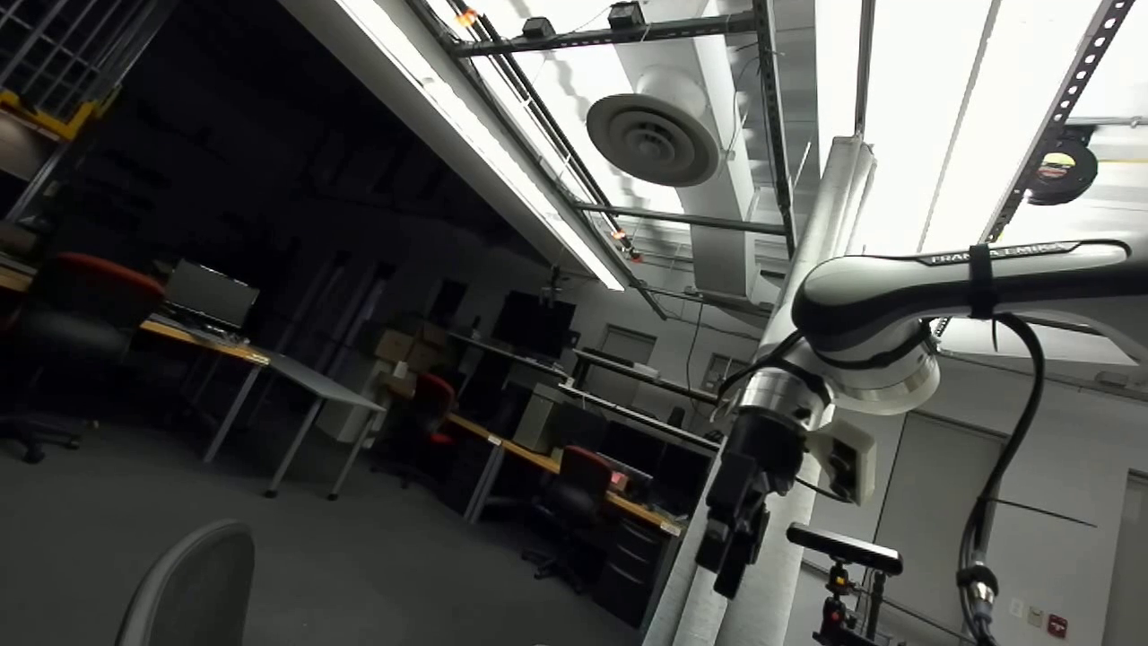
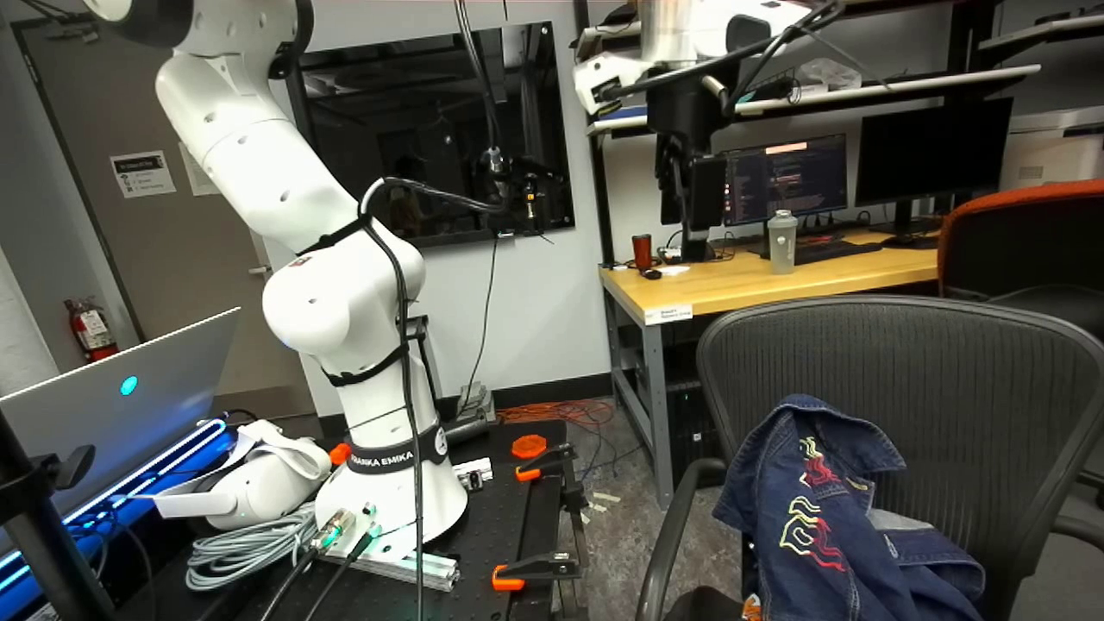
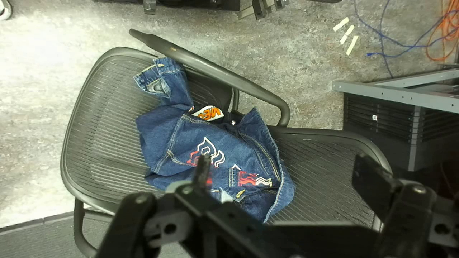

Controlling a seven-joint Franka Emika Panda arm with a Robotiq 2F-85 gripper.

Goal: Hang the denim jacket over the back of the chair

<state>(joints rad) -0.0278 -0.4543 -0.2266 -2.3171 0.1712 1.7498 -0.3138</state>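
jacket (image 3: 229, 141) in folds on chair (image 3: 114, 132), claw (image 3: 282, 164) agape above

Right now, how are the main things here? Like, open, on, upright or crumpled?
Gripper: open, holding nothing.
Mesh chair: upright.
Denim jacket: crumpled on the chair, not hung over its back.
Laptop: open, logo lit.
Monitor with text: on.
Other monitor: screen black.
Bottle: upright.
Red cup: upright.

Denim jacket (image 2: 819, 526): dark blue, pale yellowish contrast stitching, wavy flame-like embroidery in red and pale yellow-white. Chair (image 2: 949, 397): dark grey frame, dark grey mesh with fine parallel ribs. Gripper (image 3: 282, 168): black. Arm (image 2: 259, 177): white. Floor (image 3: 301, 75): mottled grey. Desk top (image 2: 733, 289): honey-yellow wood. Cup (image 2: 642, 253): red. Orange cable (image 3: 435, 57), blue cable (image 3: 416, 46).
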